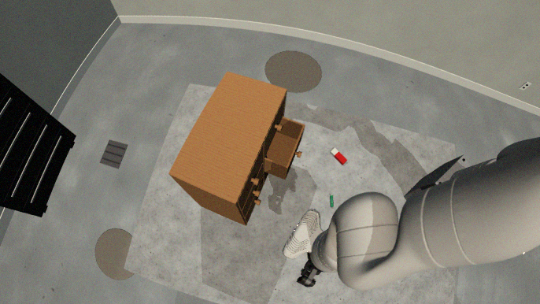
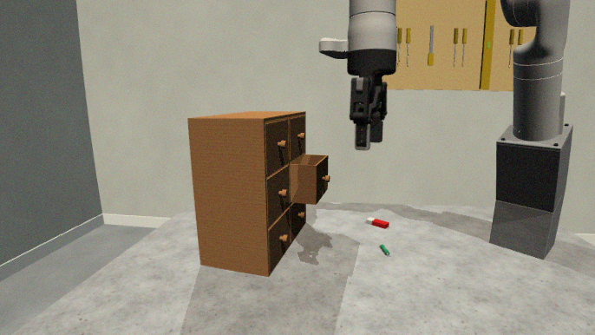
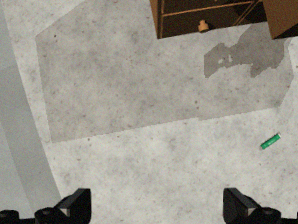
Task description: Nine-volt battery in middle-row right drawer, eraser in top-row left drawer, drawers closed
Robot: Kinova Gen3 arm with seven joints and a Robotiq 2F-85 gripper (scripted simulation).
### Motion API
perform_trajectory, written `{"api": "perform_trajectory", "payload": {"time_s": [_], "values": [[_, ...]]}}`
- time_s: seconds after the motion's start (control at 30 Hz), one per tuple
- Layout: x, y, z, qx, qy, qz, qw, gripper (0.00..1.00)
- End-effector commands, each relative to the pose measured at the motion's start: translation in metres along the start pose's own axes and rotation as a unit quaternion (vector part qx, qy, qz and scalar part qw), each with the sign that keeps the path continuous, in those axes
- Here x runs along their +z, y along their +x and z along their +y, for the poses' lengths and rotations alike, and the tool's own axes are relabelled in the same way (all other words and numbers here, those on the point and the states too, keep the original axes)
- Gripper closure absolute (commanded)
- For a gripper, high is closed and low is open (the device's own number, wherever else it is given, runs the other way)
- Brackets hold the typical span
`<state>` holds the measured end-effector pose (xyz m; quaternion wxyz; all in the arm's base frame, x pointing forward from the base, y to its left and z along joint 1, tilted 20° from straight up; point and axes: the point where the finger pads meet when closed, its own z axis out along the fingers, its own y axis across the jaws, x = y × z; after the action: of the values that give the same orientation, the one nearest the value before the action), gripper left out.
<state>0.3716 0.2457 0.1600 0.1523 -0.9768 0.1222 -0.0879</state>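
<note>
The small wooden chest stands on the floor with three rows of two drawers. The right drawer of the middle row is pulled out about halfway; the others are in. The red and white eraser lies on the floor in front of the chest. I see no nine-volt battery in any view. My gripper is open and empty. It points down, high above the floor, in front of the chest and apart from it.
A small green stick lies on the floor near the eraser. The arm's pedestal stands at the right. A tool board hangs on the back wall. A black rack stands far left.
</note>
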Motion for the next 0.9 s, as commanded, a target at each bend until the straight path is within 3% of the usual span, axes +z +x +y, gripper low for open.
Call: {"api": "perform_trajectory", "payload": {"time_s": [0.0,0.27,0.5,0.57,0.73,0.87], "values": [[0.000,-0.002,-0.001,0.001,0.000,0.000,1.000,0.00],[0.003,-0.011,0.001,0.100,-0.001,-0.006,0.995,0.00],[0.005,-0.021,0.004,0.216,-0.002,-0.011,0.976,0.00],[0.005,-0.021,0.004,0.216,-0.002,-0.011,0.976,0.00],[0.007,-0.029,0.007,0.311,-0.004,-0.014,0.950,0.00],[0.009,-0.035,0.009,0.393,-0.005,-0.015,0.919,0.00]]}}
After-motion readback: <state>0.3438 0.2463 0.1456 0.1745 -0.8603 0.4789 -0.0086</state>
